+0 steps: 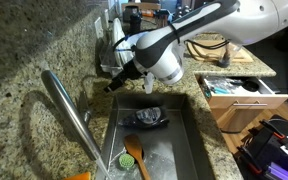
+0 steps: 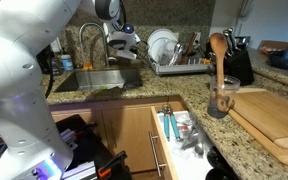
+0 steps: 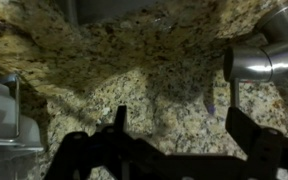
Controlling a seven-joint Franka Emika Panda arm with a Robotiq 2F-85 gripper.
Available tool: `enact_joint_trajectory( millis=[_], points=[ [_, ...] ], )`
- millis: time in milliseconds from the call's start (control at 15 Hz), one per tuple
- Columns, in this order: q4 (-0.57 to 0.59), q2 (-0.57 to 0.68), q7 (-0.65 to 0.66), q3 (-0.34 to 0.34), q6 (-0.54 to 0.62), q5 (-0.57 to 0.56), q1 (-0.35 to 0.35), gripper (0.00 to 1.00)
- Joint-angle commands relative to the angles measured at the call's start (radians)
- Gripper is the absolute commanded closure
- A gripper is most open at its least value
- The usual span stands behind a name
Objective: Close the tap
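Note:
The tap is a long brushed silver spout (image 1: 69, 112) that slants over the sink; in an exterior view it arches above the basin (image 2: 88, 35). In the wrist view a thick silver part of the tap (image 3: 269, 52) fills the upper right corner, with a thin lever (image 3: 234, 95) hanging below it. My gripper (image 1: 112, 86) hangs over the granite counter behind the sink, near the tap (image 2: 120, 46). Its two dark fingers (image 3: 182, 128) are spread apart, with only granite between them. The right finger is just below the thin lever and not touching it.
The steel sink (image 1: 189, 140) holds a dark item (image 1: 147, 118) and a brown spatula (image 1: 134, 157). A dish rack with plates (image 2: 174, 62) stands beside the sink. A drawer (image 2: 179, 130) is pulled open below the counter. A wooden spoon holder (image 2: 220, 95) and cutting board (image 2: 274, 115) are further along.

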Motion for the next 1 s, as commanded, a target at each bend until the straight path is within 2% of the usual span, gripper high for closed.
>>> enact_joint_trajectory(
  millis=[0, 267, 467, 667, 800, 867, 933],
  points=[
    [0.011, 0.014, 0.004, -0.021, 0.001, -0.015, 0.022, 0.0],
    [0.036, 0.037, 0.001, -0.049, 0.01, -0.03, 0.055, 0.0],
    [0.13, 0.118, -0.019, -0.042, 0.001, -0.07, 0.077, 0.0],
    [0.222, 0.2, -0.062, 0.017, 0.0, -0.118, 0.085, 0.0],
    [0.291, 0.266, -0.125, 0.105, 0.016, -0.151, 0.071, 0.0],
    [0.197, 0.188, -0.052, 0.033, 0.003, -0.13, 0.082, 0.0],
    [0.216, 0.205, -0.059, 0.048, 0.003, -0.133, 0.084, 0.0]
  ],
)
